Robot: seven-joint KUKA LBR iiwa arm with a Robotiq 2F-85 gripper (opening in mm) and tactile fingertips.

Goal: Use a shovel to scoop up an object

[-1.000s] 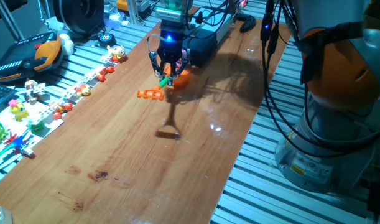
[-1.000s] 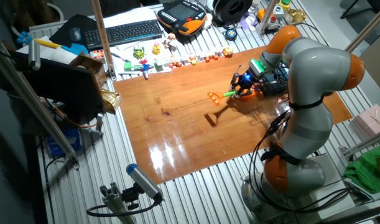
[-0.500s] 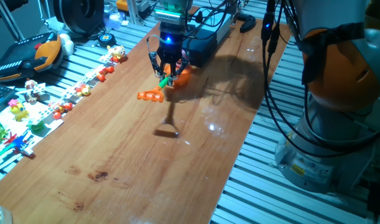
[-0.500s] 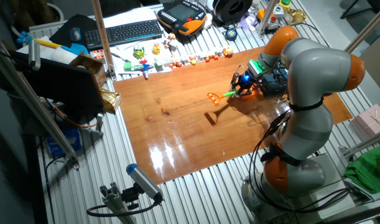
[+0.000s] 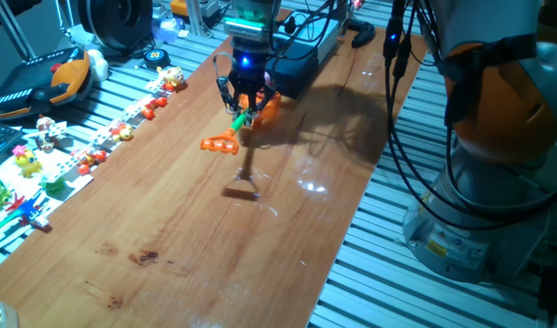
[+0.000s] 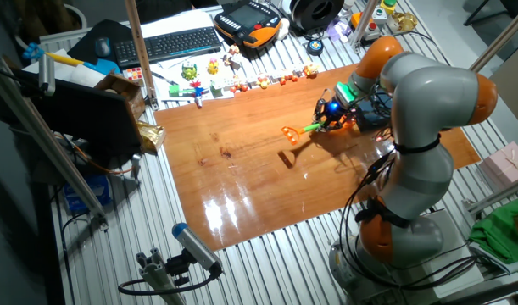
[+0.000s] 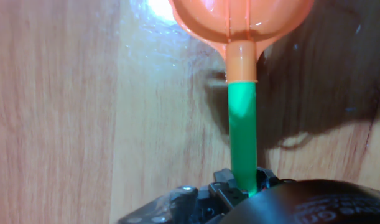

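My gripper [image 5: 241, 108] is shut on the thin green shaft of the shovel [image 5: 232, 128] and holds it above the wooden table. Its orange D-shaped loop [image 5: 221, 143] points toward the table's middle, and the orange blade [image 5: 269, 110] lies behind the fingers. In the other fixed view the gripper [image 6: 327, 118] sits a little right of the board's middle, with the shovel [image 6: 299, 130] sticking out to the left. The hand view shows the green shaft [image 7: 242, 124] running up from the gripper [image 7: 242, 184] to the blade [image 7: 239, 22]. I cannot make out the object in any view.
Rows of small red-and-yellow toys [image 5: 123, 128] line the table's left edge, with other toys [image 5: 27, 164] beyond them. A black box with cables [image 5: 301, 55] stands just behind the gripper. The robot's base [image 5: 497, 164] is at the right. A keyboard [image 6: 178, 42] lies at the back.
The gripper has drifted slightly left with the shovel. The loop end has dipped a little, and its shadow on the wood has shifted with it.
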